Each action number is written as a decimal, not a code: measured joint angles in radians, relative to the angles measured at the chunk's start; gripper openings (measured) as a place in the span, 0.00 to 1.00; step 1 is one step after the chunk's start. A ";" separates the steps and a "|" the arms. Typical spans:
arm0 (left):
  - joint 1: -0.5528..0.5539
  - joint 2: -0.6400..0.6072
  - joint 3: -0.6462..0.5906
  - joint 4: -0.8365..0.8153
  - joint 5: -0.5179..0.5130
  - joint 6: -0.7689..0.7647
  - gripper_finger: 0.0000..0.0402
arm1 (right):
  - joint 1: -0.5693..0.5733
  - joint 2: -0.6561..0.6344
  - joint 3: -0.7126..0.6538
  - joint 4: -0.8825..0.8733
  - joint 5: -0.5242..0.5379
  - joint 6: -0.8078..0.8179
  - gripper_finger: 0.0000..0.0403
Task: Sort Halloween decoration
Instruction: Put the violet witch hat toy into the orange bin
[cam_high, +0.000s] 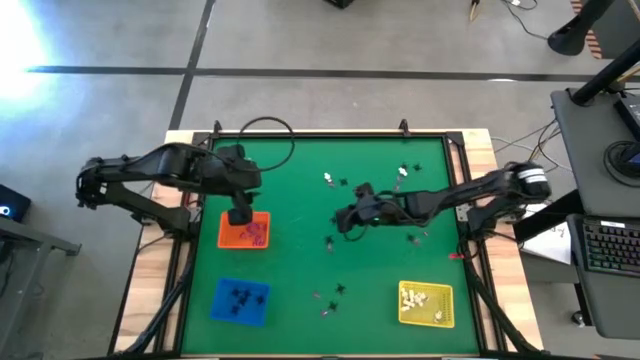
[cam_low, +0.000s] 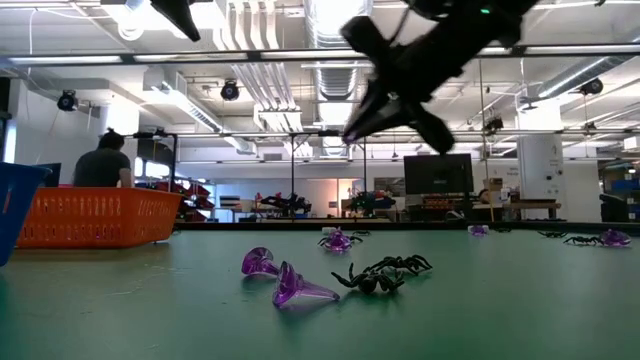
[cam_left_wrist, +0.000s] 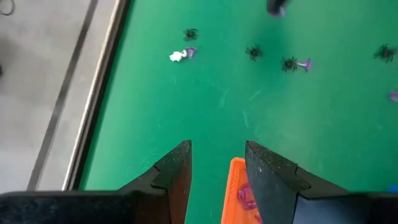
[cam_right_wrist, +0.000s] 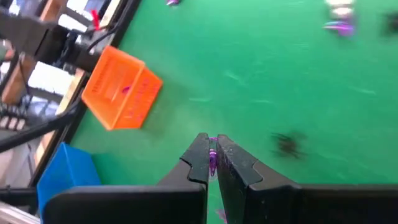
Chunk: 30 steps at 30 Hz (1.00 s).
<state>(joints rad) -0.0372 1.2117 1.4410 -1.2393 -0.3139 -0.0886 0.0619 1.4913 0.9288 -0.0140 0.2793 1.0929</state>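
Note:
Tiny Halloween trinkets, purple, black and white, lie scattered on the green table (cam_high: 300, 180); two purple ones (cam_low: 288, 282) and two black spiders (cam_low: 385, 274) show close up in the low view. My right gripper (cam_right_wrist: 211, 139) hangs above the table's middle (cam_high: 344, 220), shut on a small purple trinket (cam_right_wrist: 212, 157). My left gripper (cam_left_wrist: 217, 150) hangs open over the orange tray (cam_high: 245, 231), nothing between its fingers. That tray holds pinkish trinkets (cam_left_wrist: 245, 196). My right gripper pinches the small purple trinket (cam_right_wrist: 212, 159) between its two fingers near their free ends. The fingers slant down toward the table's left side. The trinket is lifted clear of the table; which part of it is held cannot be told.
A blue tray (cam_high: 240, 300) with black trinkets stands at the near left. A yellow tray (cam_high: 427, 305) with white ones stands at the near right. Loose trinkets lie at the far middle (cam_high: 330, 180) and near middle (cam_high: 330, 292). A person (cam_low: 103, 160) sits beyond the table.

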 joint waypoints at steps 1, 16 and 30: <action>0.000 -0.009 0.000 -0.001 -0.009 -0.002 0.33 | -0.004 0.035 0.040 0.001 -0.010 -0.020 0.02; 0.000 -0.112 -0.001 -0.004 -0.088 -0.018 0.33 | -0.043 0.399 0.468 -0.002 -0.214 -0.212 0.02; 0.000 -0.150 -0.002 -0.010 -0.090 -0.018 0.33 | -0.042 0.684 0.817 -0.007 -0.316 -0.232 0.02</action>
<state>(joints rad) -0.0376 1.0620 1.4395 -1.2490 -0.4038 -0.1066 0.0196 2.1753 1.7455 -0.0211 -0.0363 0.8609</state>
